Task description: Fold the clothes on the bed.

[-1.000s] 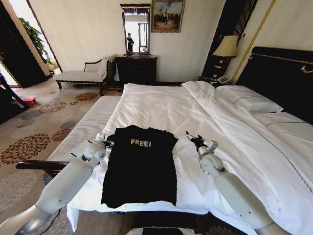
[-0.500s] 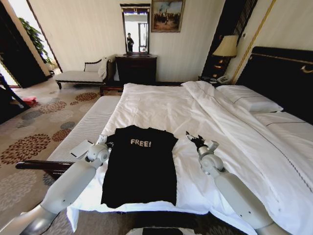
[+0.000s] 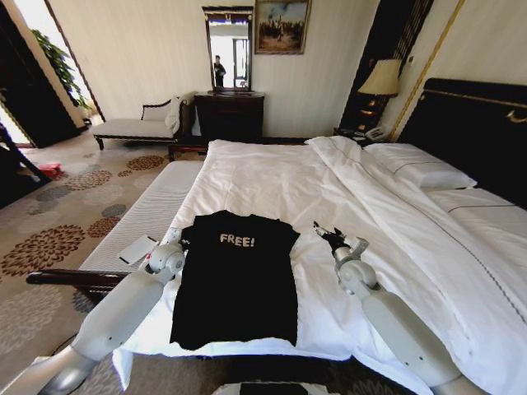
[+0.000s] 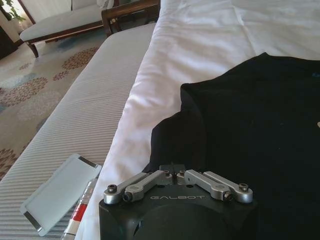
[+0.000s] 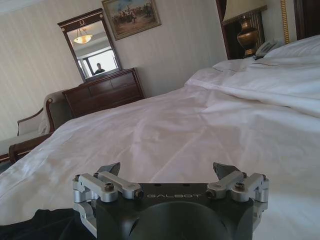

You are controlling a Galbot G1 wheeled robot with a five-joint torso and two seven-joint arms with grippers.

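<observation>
Shirt (image 3: 236,280) lies flat, chest up, near the foot of the bed (image 3: 272,177), its sleeves still spread out. Your left gripper (image 3: 175,239) sits at the garment's left shoulder edge with its fingers drawn together; whether they pinch cloth, you cannot tell. Your right gripper (image 3: 327,234) rests on the duvet just beside the right shoulder, fingers spread wide. Judged step: taking hold before a fold. Next, you need a matching right-side grasp.
</observation>
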